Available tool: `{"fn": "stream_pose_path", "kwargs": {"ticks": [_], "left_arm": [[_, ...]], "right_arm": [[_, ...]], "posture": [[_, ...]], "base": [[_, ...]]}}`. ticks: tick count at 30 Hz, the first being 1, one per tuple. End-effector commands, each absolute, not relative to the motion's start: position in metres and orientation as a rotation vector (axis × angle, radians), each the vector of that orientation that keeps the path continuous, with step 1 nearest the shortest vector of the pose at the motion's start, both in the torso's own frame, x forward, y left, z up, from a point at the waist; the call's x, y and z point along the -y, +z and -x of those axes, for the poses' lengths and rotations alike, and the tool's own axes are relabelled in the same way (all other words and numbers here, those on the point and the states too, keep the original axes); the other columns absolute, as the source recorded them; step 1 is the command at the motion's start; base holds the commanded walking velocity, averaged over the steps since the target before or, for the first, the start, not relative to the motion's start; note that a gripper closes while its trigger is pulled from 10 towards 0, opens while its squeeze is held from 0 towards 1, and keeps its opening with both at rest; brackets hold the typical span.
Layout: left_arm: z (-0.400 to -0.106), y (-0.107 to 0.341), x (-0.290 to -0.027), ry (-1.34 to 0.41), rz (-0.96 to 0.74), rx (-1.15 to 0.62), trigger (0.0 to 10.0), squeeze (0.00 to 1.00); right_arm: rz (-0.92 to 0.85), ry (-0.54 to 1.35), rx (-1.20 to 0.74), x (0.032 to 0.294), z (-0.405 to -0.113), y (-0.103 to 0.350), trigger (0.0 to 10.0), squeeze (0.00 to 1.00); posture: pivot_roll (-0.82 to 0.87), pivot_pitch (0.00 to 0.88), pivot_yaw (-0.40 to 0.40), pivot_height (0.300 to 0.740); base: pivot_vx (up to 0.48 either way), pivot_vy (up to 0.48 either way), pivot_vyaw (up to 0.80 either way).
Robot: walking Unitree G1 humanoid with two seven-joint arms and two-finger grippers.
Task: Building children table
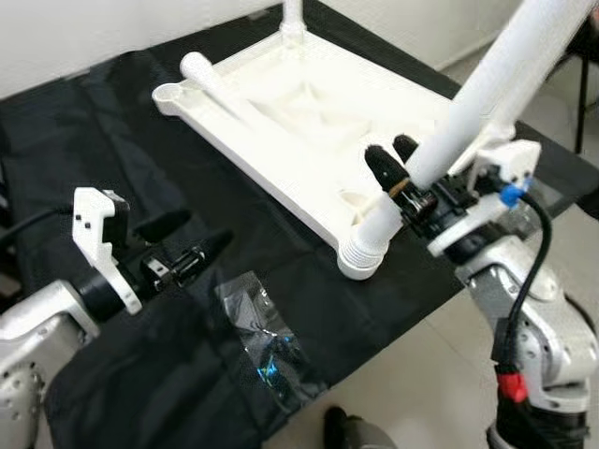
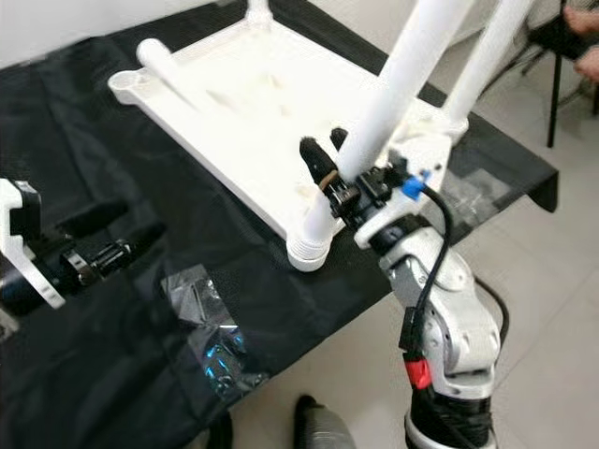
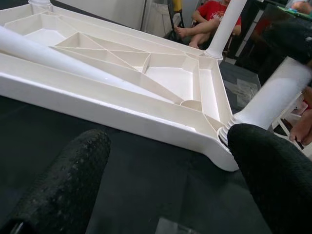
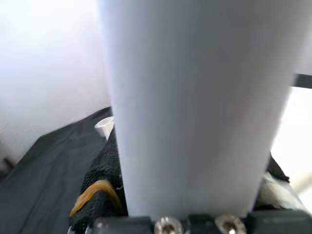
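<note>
Leg-fitting step — our right gripper (image 1: 398, 168) clamps the white leg (image 1: 468, 103), its threaded end at the near corner socket (image 1: 360, 257) of the upturned tabletop (image 1: 290, 112); next we judge it needs seating and twisting, while the left gripper (image 1: 187, 243) hovers open.

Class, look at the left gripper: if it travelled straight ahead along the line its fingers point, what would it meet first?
Most likely the long near edge of the upside-down white tabletop. The left gripper, fingers open, hovers over the black cloth and faces that edge in its wrist view; depth is uncertain.
</note>
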State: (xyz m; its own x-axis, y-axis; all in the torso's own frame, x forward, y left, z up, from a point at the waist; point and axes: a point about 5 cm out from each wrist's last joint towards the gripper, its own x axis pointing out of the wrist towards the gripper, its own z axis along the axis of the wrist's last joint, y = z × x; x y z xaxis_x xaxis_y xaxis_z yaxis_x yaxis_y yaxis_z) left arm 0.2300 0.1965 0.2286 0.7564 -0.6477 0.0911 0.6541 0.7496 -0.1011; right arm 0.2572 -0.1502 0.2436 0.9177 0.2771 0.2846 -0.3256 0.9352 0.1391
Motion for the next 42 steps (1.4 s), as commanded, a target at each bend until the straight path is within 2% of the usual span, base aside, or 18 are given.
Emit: {"fn": "stream_pose_path", "kwargs": {"ticks": [1, 9, 13, 14, 16, 17, 19, 20, 21, 22, 23, 24, 25, 27, 28, 29, 36, 42], "left_arm": [[-0.226, 0.225, -0.193, -0.724, 0.126, 0.05, 10.0, 0.0], [-0.228, 0.226, -0.187, -0.73, 0.127, 0.073, 10.0, 0.0], [-0.229, 0.228, -0.186, -0.729, 0.121, 0.09, 10.0, 0.0], [-0.232, 0.234, -0.188, -0.717, 0.129, 0.127, 10.0, 0.0], [-0.234, 0.239, -0.19, -0.708, 0.136, 0.153, 10.0, 0.0], [-0.237, 0.246, -0.192, -0.708, 0.142, 0.184, 10.0, 0.0], [-0.237, 0.246, -0.192, -0.708, 0.142, 0.184, 10.0, 0.0], [-0.238, 0.253, -0.193, -0.728, 0.151, 0.216, 10.0, 0.0], [-0.238, 0.26, -0.192, -0.757, 0.154, 0.242, 10.0, 0.0], [-0.238, 0.26, -0.192, -0.757, 0.154, 0.242, 10.0, 0.0], [-0.238, 0.266, -0.191, -0.793, 0.156, 0.268, 10.0, 0.0], [-0.238, 0.27, -0.19, -0.816, 0.157, 0.282, 10.0, 0.0], [-0.238, 0.27, -0.19, -0.816, 0.157, 0.282, 10.0, 0.0], [-0.237, 0.274, -0.187, -0.858, 0.137, 0.301, 10.0, 0.0], [-0.237, 0.274, -0.187, -0.858, 0.137, 0.301, 10.0, 0.0], [-0.238, 0.274, -0.185, -0.87, 0.124, 0.306, 10.0, 0.0], [-0.238, 0.273, -0.181, -0.888, 0.124, 0.308, 10.0, 0.0], [-0.243, 0.274, -0.173, -0.883, 0.103, 0.333, 10.0, 0.0]], "right_arm": [[-0.163, 0.174, -0.069, 0.155, -0.261, 0.181, 0.0, 0.0], [-0.112, 0.217, -0.039, 0.145, -0.272, 0.19, 0.0, 0.0], [-0.081, 0.222, 0.034, 0.149, -0.279, 0.207, 0.0, 0.0], [-0.045, 0.215, 0.131, 0.159, -0.288, 0.232, 1.1, 0.0], [-0.023, 0.208, 0.199, 0.166, -0.294, 0.25, 1.1, 0.0], [-0.015, 0.233, 0.249, 0.171, -0.299, 0.267, 2.0, 0.0], [-0.015, 0.233, 0.249, 0.171, -0.299, 0.267, 2.0, 0.0], [-0.018, 0.297, 0.272, 0.172, -0.303, 0.282, 3.6, 0.0], [-0.023, 0.399, 0.282, 0.168, -0.305, 0.294, 7.7, 0.0], [-0.023, 0.399, 0.282, 0.168, -0.305, 0.294, 7.7, 0.0], [-0.024, 0.547, 0.281, 0.161, -0.304, 0.305, 10.0, 0.0], [-0.021, 0.643, 0.278, 0.156, -0.303, 0.312, 10.0, 0.0], [-0.021, 0.643, 0.278, 0.156, -0.303, 0.312, 10.0, 0.0], [-0.001, 0.841, 0.3, 0.149, -0.297, 0.324, 10.0, 0.0], [-0.001, 0.841, 0.3, 0.149, -0.297, 0.324, 10.0, 0.0], [0.01, 0.92, 0.315, 0.147, -0.298, 0.332, 10.0, 0.0], [0.06, 0.983, 0.263, 0.148, -0.308, 0.334, 10.0, 0.0], [0.158, 1.183, 0.199, 0.152, -0.301, 0.334, 10.0, 0.0]], "posture": [[0.01, 0.289, 0.031, 0.74], [0.01, 0.278, 0.031, 0.74], [0.01, 0.278, 0.031, 0.74], [-0.01, 0.253, 0.03, 0.74], [-0.01, 0.253, 0.03, 0.74], [-0.01, 0.243, 0.024, 0.74], [-0.01, 0.243, 0.024, 0.74], [-0.02, 0.231, 0.022, 0.74], [-0.02, 0.214, 0.019, 0.74], [-0.02, 0.214, 0.019, 0.74], [-0.02, 0.206, 0.016, 0.74], [-0.02, 0.203, 0.015, 0.74], [-0.02, 0.203, 0.015, 0.74], [-0.03, 0.181, 0.009, 0.74], [-0.03, 0.181, 0.009, 0.74], [-0.03, 0.178, 0.007, 0.74], [-0.02, 0.166, 0.003, 0.74], [-0.03, 0.155, -0.002, 0.74]], "base": [[0.0, 0.0, 0.0], [0.0, 0.0, 0.0], [0.0, 0.0, 0.0], [0.0, 0.0, 0.0], [0.0, 0.0, 0.0], [0.0, 0.0, 0.0], [0.0, 0.0, 0.0], [0.0, 0.0, 0.0], [0.0, 0.0, 0.0], [0.0, 0.0, 0.0], [0.0, 0.0, 0.0], [0.0, 0.0, 0.0], [0.0, 0.0, 0.0], [0.0, 0.0, 0.0], [0.0, 0.0, 0.0], [0.0, 0.0, 0.0], [0.0, 0.0, 0.0], [0.0, 0.0, 0.0]]}}
